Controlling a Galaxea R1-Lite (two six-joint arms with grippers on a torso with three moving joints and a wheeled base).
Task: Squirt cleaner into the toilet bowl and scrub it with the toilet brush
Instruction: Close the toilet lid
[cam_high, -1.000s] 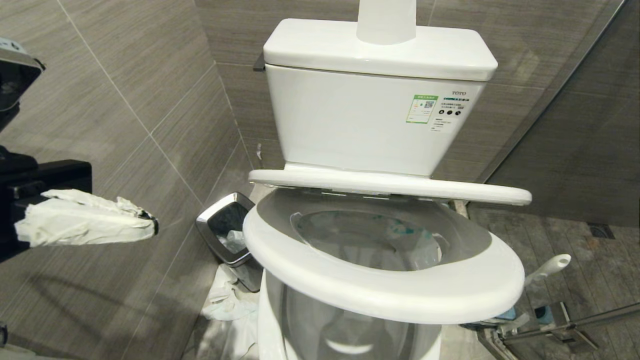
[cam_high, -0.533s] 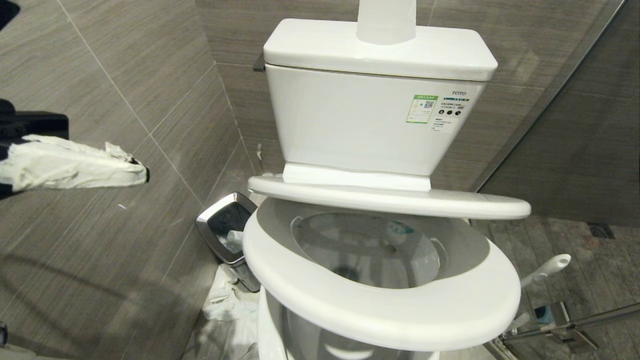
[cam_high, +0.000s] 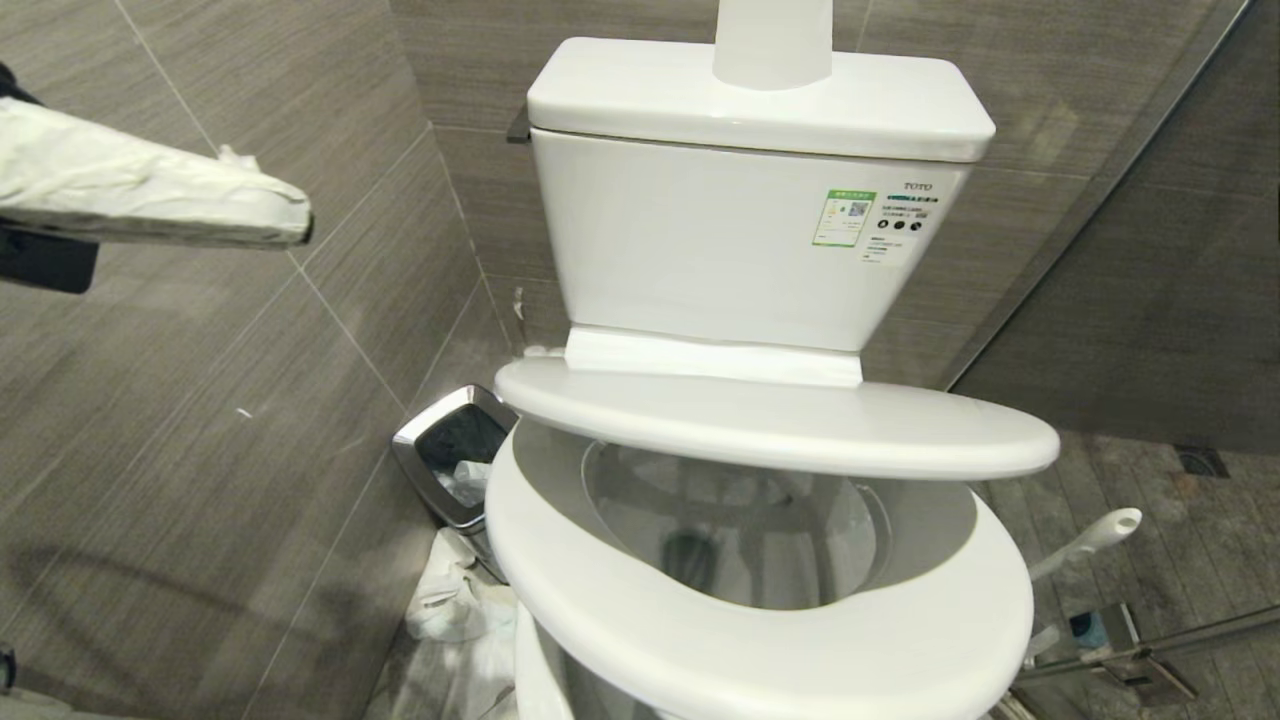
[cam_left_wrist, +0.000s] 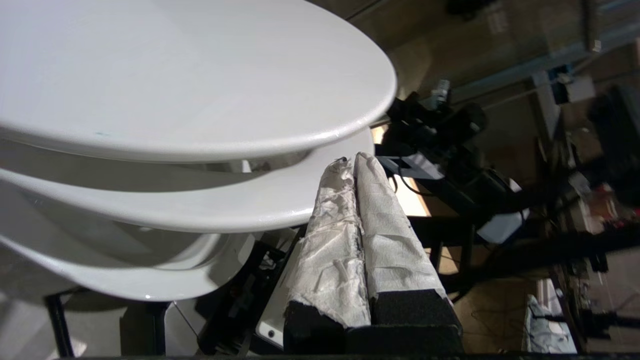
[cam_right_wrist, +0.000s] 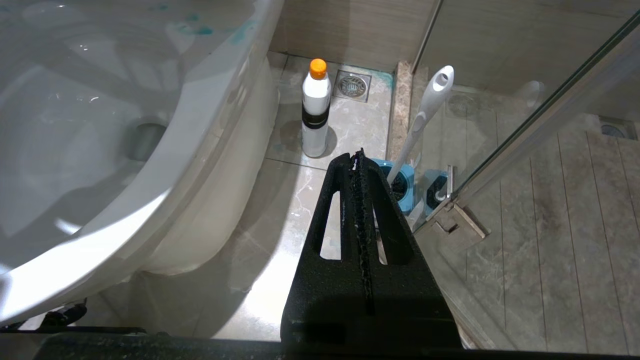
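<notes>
Grey tiled floor (cam_right_wrist: 310, 210) has the cleaner (cam_right_wrist: 316, 110) standing upright by the toilet base, toilet brush (cam_right_wrist: 422, 120) in its blue holder (cam_right_wrist: 402, 182) nearby, floor drain (cam_right_wrist: 352, 86) just behind.

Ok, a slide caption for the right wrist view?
Shut right tool above the floor; cleaner and toilet brush stand beside the toilet bowl.

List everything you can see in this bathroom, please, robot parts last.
toilet bowl: one, white, centre
lid: one, white, half lowered over seat
tank: one, white, behind
bin: one, steel, left of the bowl
cleaner: one, white, orange cap, upright on floor
toilet brush: one, white, in blue holder
floor drain: one, metal, behind cleaner
left gripper: shut, paper-wrapped, raised at left
right gripper: shut, black, above floor
</notes>
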